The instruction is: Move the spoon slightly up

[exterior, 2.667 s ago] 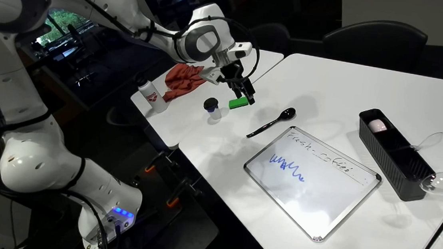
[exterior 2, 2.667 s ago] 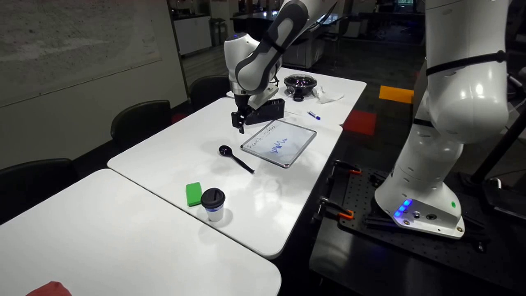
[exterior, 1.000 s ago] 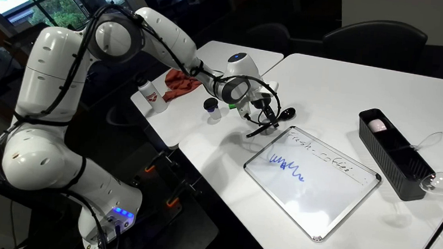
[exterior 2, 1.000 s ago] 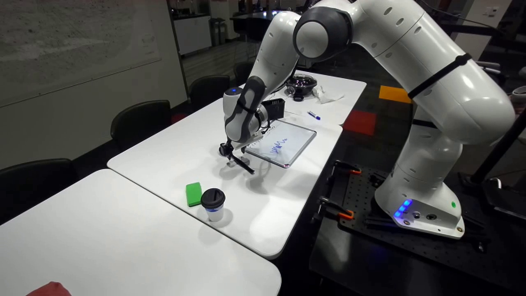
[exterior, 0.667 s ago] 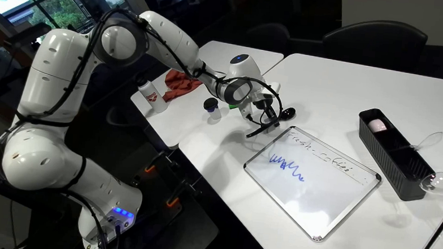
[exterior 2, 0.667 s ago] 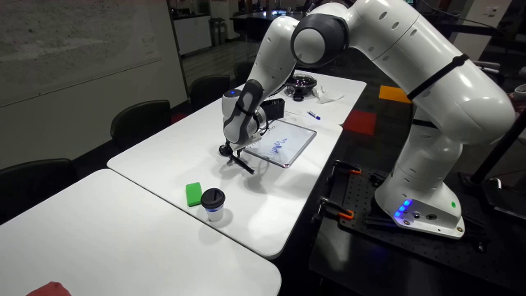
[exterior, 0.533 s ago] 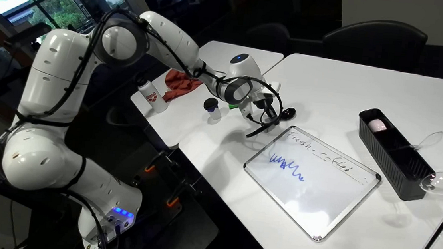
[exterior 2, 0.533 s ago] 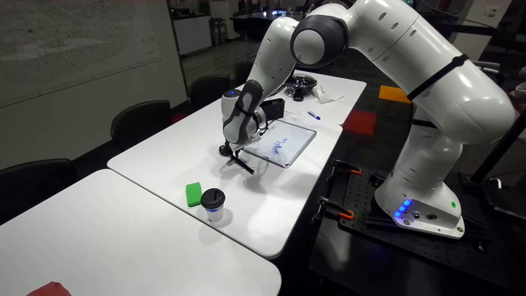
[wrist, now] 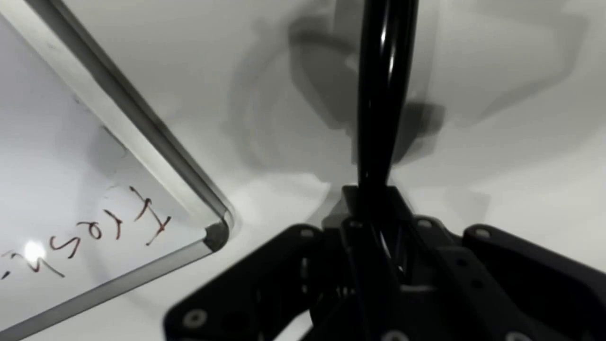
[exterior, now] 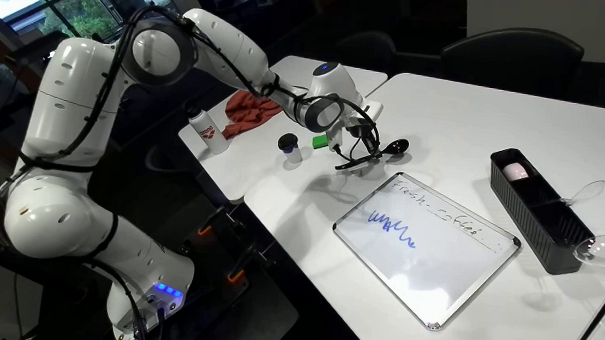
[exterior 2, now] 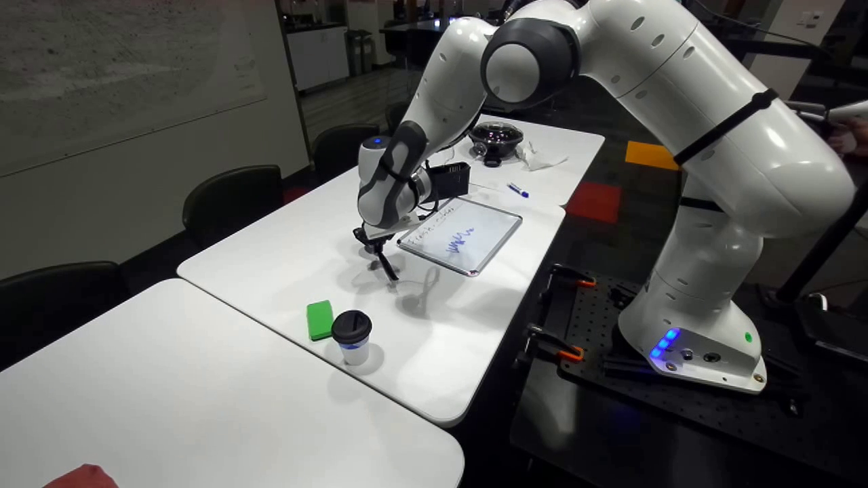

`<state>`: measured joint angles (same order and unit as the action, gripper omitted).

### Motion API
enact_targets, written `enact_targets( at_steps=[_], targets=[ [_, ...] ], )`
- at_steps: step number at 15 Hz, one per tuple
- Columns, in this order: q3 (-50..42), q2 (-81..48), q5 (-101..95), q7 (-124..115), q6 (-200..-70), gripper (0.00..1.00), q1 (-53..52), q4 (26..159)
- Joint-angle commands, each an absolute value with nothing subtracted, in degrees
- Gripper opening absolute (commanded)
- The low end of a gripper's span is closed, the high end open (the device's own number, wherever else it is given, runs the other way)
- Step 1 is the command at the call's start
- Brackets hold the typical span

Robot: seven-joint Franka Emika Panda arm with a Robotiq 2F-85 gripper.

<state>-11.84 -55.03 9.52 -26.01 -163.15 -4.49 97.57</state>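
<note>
The black spoon (exterior: 396, 146) hangs just above the white table, its shadow apart from the bowl in an exterior view. My gripper (wrist: 372, 201) is shut on the spoon's handle, pinching it partway along. In the wrist view the glossy handle (wrist: 384, 85) runs up from between the fingertips and out of the top edge. Part of the spoon is hidden behind the gripper in both exterior views; the handle end (exterior 2: 388, 268) sticks out below the fingers.
A framed whiteboard (exterior: 426, 257) lies close beside the spoon. Beyond it stand a black bin (exterior: 537, 212) and a clear glass (exterior: 599, 249). A green block (exterior 2: 319, 320) and a lidded cup (exterior 2: 352, 342) are on the near side, with a bottle (exterior: 210, 133) and red cloth (exterior: 251, 113) further off.
My gripper came down over the spoon, closed on its handle and rose a little. The spoon has lifted off the table and turned slightly, its handle end shifting.
</note>
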Motion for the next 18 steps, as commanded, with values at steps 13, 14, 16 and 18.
enact_targets(
  at_steps=[13,14,16,18],
  targets=[
    [-10.45,-55.37,16.04,-59.4,-155.19,0.14,-3.94,84.07],
    [-10.11,-55.69,16.21,-60.14,-155.19,0.14,-3.95,83.52],
    [-9.97,-56.0,16.32,-60.69,-155.19,0.04,-3.96,83.1],
    [-11.49,-58.41,15.95,-63.81,-154.15,0.04,-4.95,81.32]
  ],
)
